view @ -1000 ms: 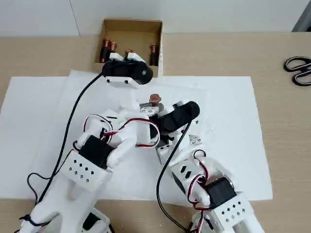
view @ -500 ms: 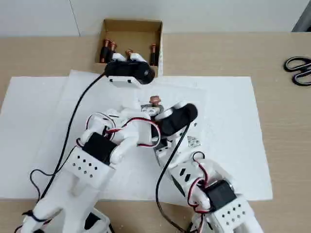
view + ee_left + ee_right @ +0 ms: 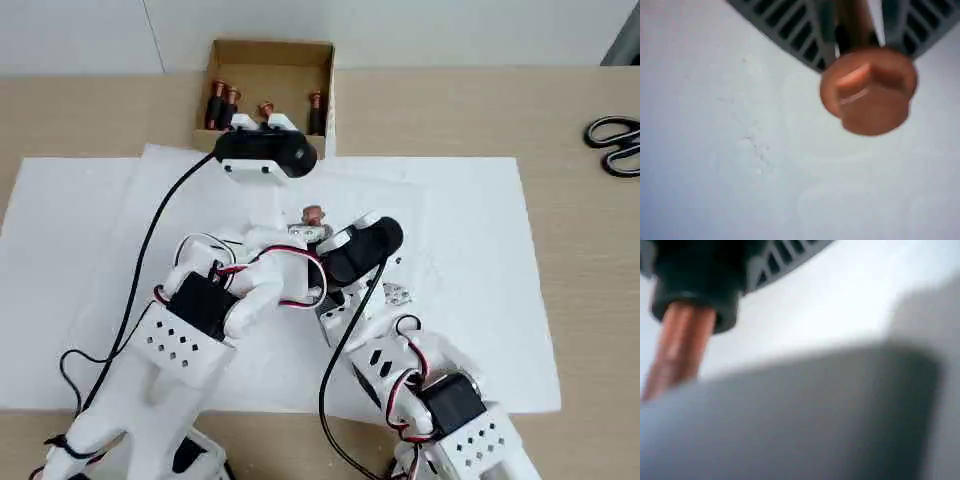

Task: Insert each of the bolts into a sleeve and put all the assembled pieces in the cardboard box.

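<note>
Two robot arms bend inward over a sheet of white paper (image 3: 480,300) in the high view, their ends meeting near its middle. The copper head of a bolt (image 3: 313,213) pokes out between them. Beyond the paper, at the table's far edge, stands the cardboard box (image 3: 270,44), with four assembled pieces (image 3: 232,100) lying inside. Scissors (image 3: 612,140) rest well off to one side.

In the left wrist view, the left gripper (image 3: 860,40) is clamped on the bolt's shank, with a ribbed finger on either side. The hexagonal head juts free toward the camera, above bare paper.

In the right wrist view, the right gripper (image 3: 735,265) appears to grip a black sleeve (image 3: 692,300), held against a ribbed finger. Bare copper shank runs out of the sleeve's mouth and disappears behind a blurred grey mass (image 3: 815,415), too close to identify.

Bolt and sleeve seem to share one long axis, with the shank only partly inside. The coming move is probably a straight push along that line, bringing the head toward the sleeve. Any tilt between the two grips could jam it.
</note>
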